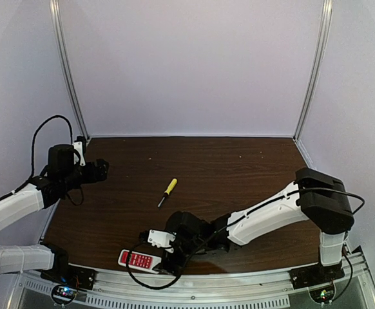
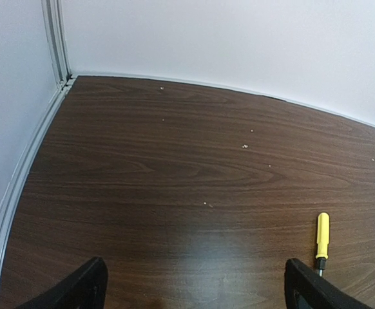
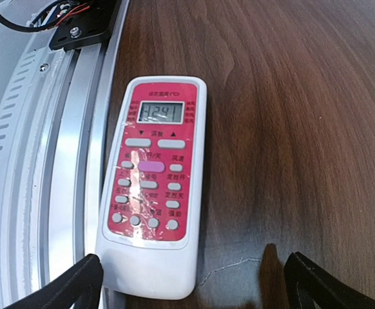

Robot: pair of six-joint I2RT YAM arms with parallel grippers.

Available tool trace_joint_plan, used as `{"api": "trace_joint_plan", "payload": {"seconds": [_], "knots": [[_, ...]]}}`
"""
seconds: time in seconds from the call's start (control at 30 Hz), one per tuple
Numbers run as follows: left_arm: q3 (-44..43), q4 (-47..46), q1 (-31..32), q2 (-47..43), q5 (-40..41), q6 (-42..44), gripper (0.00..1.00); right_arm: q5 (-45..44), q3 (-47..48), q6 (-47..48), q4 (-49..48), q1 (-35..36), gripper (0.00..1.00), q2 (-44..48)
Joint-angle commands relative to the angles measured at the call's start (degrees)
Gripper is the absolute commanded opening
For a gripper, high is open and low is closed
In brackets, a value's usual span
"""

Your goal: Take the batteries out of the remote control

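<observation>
The remote control (image 3: 154, 187) lies face up at the table's near edge, red button face with white rim and lit display; it also shows in the top view (image 1: 137, 260). My right gripper (image 3: 191, 283) is open just above its near end, its left fingertip (image 3: 71, 288) beside the remote's corner, the right one over bare table; in the top view the right gripper (image 1: 168, 256) sits right of the remote. My left gripper (image 2: 194, 290) is open and empty over bare table at the far left (image 1: 100, 170). No batteries show.
A yellow-handled screwdriver (image 1: 167, 192) lies mid-table; it also shows in the left wrist view (image 2: 321, 237). The metal front rail (image 3: 52, 167) runs right beside the remote. White walls enclose the dark wooden table (image 1: 239, 174).
</observation>
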State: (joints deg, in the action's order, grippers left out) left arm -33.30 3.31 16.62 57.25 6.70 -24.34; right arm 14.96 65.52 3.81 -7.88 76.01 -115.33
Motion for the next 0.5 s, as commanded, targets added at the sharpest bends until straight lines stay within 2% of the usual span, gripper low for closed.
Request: {"api": "trace_joint_plan", "payload": {"seconds": [0.0,0.47], "knots": [[0.5,-0.7,0.3,-0.4,0.5,-0.4,0.97,-0.9,1.2,-0.9,0.7,0.8,1.0,-1.4],[0.5,-0.6,0.3,-0.3,0.3,-0.5,0.97,-3.2,3.2,-3.8,1.1,3.1,0.98,-4.1]]}}
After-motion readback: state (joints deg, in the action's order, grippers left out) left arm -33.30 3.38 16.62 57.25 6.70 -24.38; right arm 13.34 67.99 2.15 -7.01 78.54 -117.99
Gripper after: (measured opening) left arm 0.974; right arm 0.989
